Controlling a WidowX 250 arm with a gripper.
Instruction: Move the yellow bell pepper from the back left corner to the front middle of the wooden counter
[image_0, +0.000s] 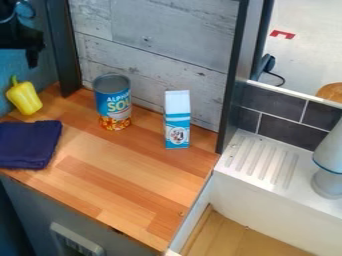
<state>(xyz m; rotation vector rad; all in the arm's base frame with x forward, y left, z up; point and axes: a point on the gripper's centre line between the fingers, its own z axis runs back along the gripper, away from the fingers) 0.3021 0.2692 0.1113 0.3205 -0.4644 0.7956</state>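
At the upper left edge hangs my black gripper, above the yellow pepper and apart from it. The pepper leans upright near the blue wall, its green stem up. Below it lies a folded dark blue cloth on the wooden counter. A blue soup can stands upright near the back boards. To its right is an upright white and blue carton.
Grey wooden boards back the counter, between dark posts. On the right are a white ridged drainboard, dark tiles, a pale grey rounded object and a basin with a wooden floor.
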